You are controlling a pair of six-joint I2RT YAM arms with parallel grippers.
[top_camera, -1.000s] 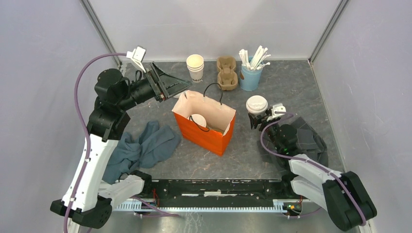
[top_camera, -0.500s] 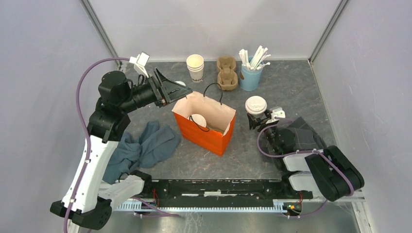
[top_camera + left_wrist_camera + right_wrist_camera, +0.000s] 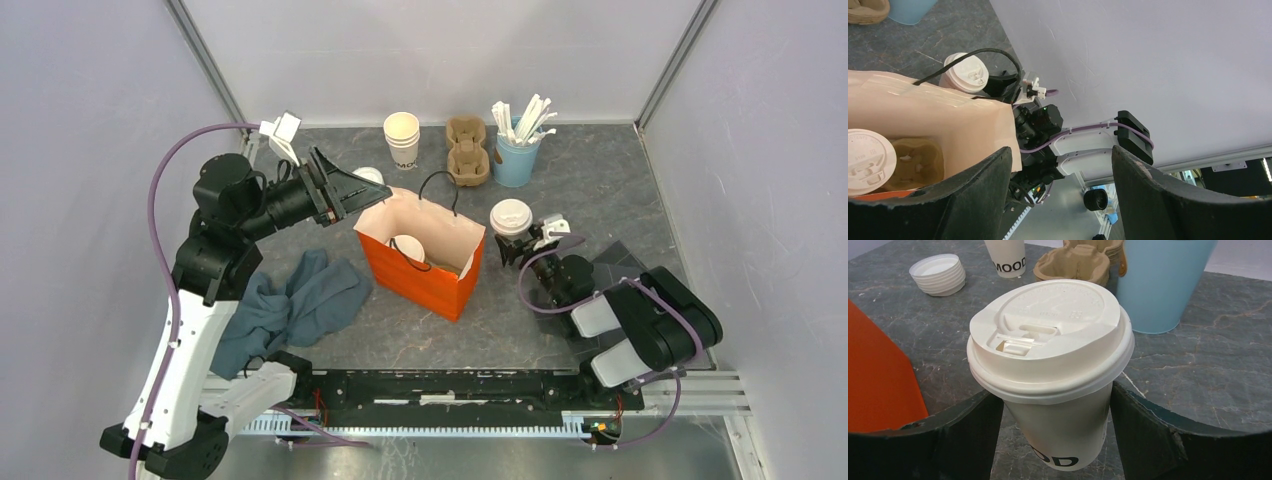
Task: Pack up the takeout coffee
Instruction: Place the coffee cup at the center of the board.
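Orange paper bag [image 3: 420,262]: cream inside, with black cord handles. It stands upright and open-mouthed on the grey stone-patterned bench [image 3: 600,180], between the two claws.
Packed cup [image 3: 868,161]: small cream-white paper cup capped with a round white plastic sip lid. It sits upright inside the bag, below the left claw, beside an empty pocket of a brown moulded-pulp tray [image 3: 918,162].
Carried cup [image 3: 1050,370]: a second cup of the same kind, with dark lettering low on its wall. It is outside the bag, near the bag wall that faces the right claw. Whether its base is clear of the bench cannot be told.
Right claw [image 3: 1055,405]: jaws spread wide, one dark finger against each side of the carried cup's wall just under the lid. It is gripping the cup.
Left claw [image 3: 1060,150]: jaws spread wide with nothing clamped between them. It hangs over the bag's far rim, one finger close above the paper edge. Whether it touches the bag cannot be told.
Done: one of the two coffees is in the bag.
Left: the carried cup probably has to go over the rim and down into the empty pocket, and then be released.
Not part of the load: a stack of lidless cream cups [image 3: 402,138] and a stack of loose white lids [image 3: 938,274], both beyond the left claw.
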